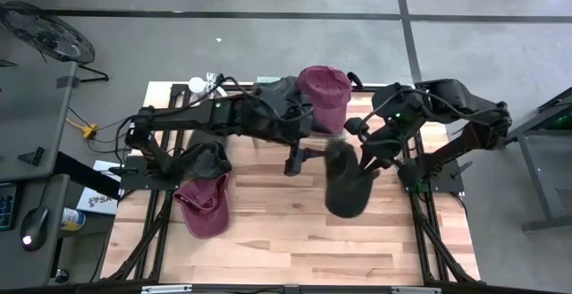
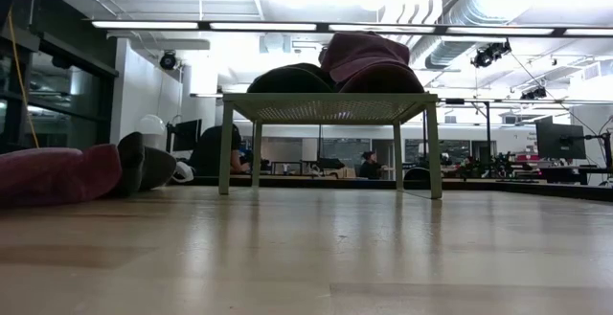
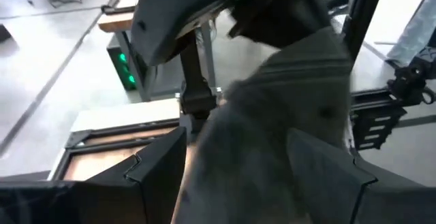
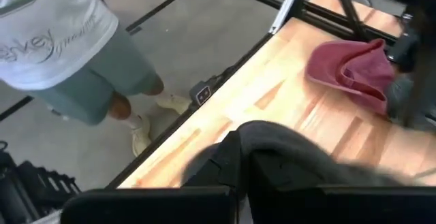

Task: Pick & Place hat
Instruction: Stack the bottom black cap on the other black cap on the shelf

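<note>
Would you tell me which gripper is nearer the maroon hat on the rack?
Left. The left gripper sits just below the maroon hat; the right gripper, holding the dark hat, is slightly farther.

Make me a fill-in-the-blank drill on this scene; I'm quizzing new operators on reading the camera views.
1. The dark grey hat hangs from the right gripper, whose jaws are ___.
2. The left gripper, close beside that hat, stands ___.
3. On the small raised stand, a dark hat sits next to a ___ one.

Missing words: shut; open; maroon.
</note>
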Robot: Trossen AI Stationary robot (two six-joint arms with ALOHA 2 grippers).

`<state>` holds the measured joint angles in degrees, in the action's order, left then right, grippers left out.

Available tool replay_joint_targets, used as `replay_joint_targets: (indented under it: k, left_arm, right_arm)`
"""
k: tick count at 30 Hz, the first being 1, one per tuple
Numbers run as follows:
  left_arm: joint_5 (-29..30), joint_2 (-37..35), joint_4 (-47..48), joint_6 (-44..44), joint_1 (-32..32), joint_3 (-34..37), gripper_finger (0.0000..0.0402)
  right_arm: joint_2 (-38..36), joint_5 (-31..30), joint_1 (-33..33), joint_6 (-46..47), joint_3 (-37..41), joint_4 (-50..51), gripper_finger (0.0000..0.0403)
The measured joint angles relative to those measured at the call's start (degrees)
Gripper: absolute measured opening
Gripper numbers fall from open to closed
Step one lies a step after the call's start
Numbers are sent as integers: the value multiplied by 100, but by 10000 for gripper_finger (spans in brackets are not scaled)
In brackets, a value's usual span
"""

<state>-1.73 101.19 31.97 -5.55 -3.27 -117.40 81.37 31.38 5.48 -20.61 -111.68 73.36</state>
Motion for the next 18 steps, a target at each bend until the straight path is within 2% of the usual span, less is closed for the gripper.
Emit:
replay_joint_targets:
  k: [7,14,18]
  left_arm:
    - [-348,141,-188,-4,178,-4,247]
    - [-1380,274,-225,34,336,2,247]
    - [-1642,403,-436,36,370,11,247]
  right_arm:
    - [131,195,69,-92,0,12,0]
    - [163,220,69,-93,0,15,0]
    - [163,222,67,-91,0,13,0]
